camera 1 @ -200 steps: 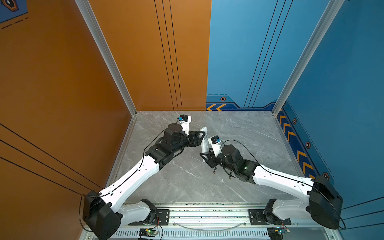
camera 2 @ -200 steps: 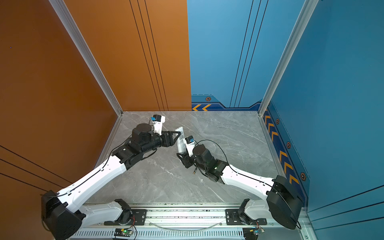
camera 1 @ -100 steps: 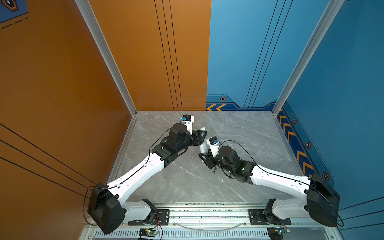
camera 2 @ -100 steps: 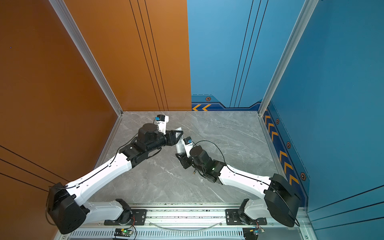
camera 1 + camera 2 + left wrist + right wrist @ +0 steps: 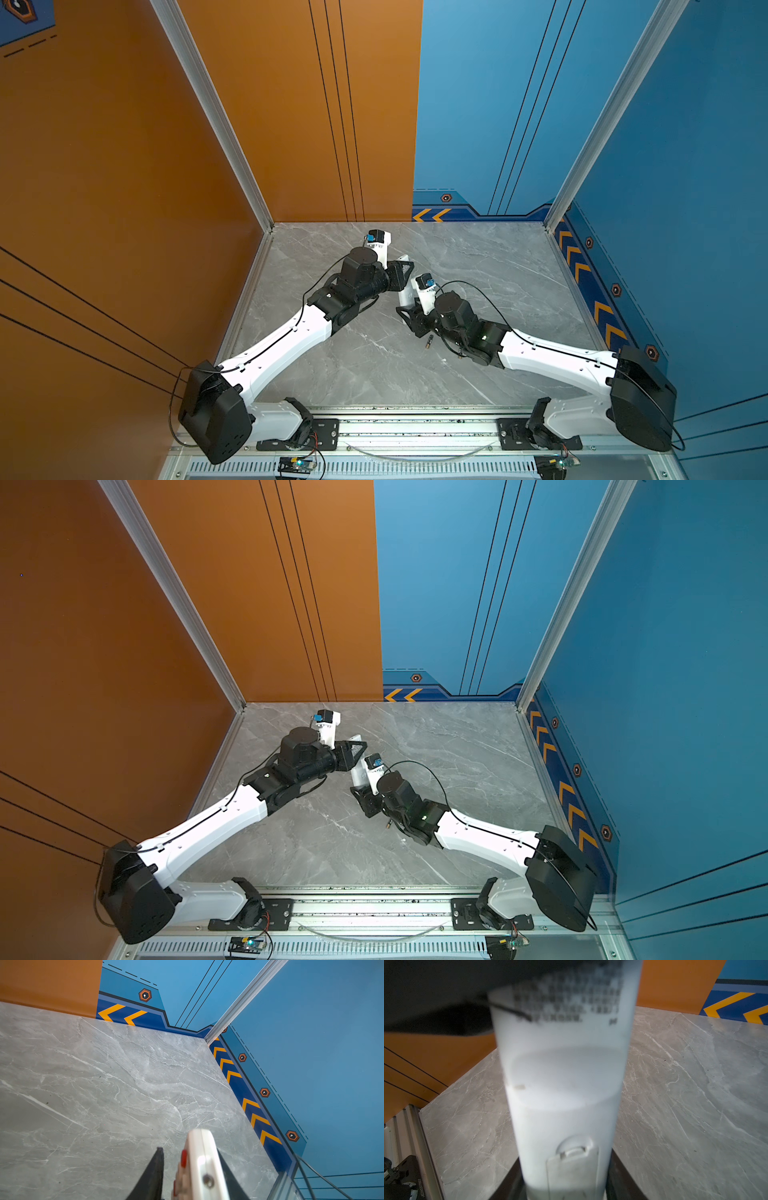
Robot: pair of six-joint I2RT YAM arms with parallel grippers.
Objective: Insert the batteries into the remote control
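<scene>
Your right gripper (image 5: 564, 1180) is clamped on the remote control (image 5: 566, 1105), holding it up over the middle of the table (image 5: 490, 266), plain back and fitted battery cover (image 5: 571, 1172) facing that wrist camera; your left gripper (image 5: 189, 1153) straddles the red-buttoned end, one finger (image 5: 234, 1186) against the back, the other a sliver apart from the buttons; one battery (image 5: 429, 341) lies on the table just beside the right gripper.

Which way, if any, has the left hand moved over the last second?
Yes: the left hand moved slightly rightward, away from the orange wall, now straddling the remote control.
</scene>
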